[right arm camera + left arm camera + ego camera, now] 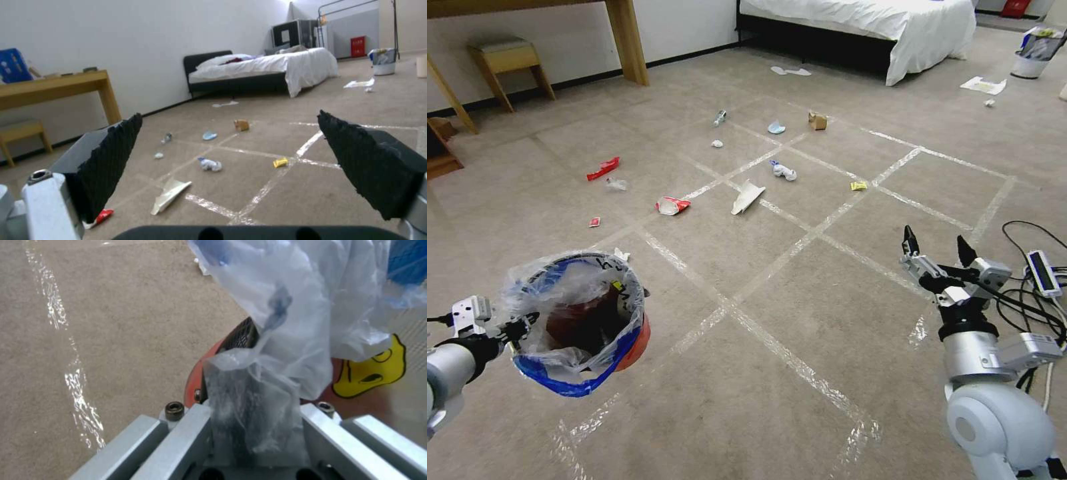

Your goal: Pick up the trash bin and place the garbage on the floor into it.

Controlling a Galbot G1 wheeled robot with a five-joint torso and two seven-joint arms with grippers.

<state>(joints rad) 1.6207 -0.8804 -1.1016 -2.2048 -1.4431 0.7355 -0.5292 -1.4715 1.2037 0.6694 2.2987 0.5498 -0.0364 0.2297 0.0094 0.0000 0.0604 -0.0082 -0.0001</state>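
Note:
My left gripper point(520, 327) is shut on the rim of the red trash bin point(630, 350) and holds it off the floor point(800, 287) at the lower left. Its clear, blue-edged liner point(289, 323) drapes over the fingers. My right gripper point(937, 243) hovers open and empty at the right, above the carpet. Garbage lies ahead: a red wrapper point(603, 168), a red-white wrapper point(672, 205), white paper point(747, 197), a crumpled tissue point(785, 172), a yellow packet point(859, 186), a brown bag point(818, 121), a blue mask point(776, 127) and a small bottle point(720, 118).
A bed point(894, 27) stands at the back, with a white bin point(1035, 50) and loose paper point(984, 85) to its right. Cables and a power strip point(1044, 273) lie by my right arm. A wooden desk leg point(627, 40) and stool point(507, 63) stand at the back left.

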